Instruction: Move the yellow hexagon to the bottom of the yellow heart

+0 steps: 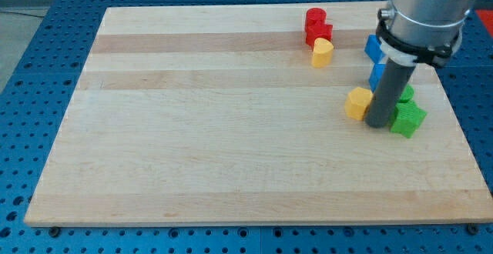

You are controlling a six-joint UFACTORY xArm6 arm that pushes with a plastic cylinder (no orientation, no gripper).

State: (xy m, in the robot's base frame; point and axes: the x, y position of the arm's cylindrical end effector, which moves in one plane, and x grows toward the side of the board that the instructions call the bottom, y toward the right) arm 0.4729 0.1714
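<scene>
Touching yellow hexagon, my tip

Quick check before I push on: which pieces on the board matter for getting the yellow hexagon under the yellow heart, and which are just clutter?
In play:
- yellow hexagon, touching my tip on its left
- yellow heart, nearer the view's top
- my tip

Just lying about:
- red blocks, right above the heart
- blue blocks, partly behind the rod
- green blocks, right of my tip

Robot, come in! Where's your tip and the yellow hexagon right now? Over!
My tip touching yellow hexagon's right side. Yellow heart up-left, apart. Green blocks right of tip; path clear.
</scene>
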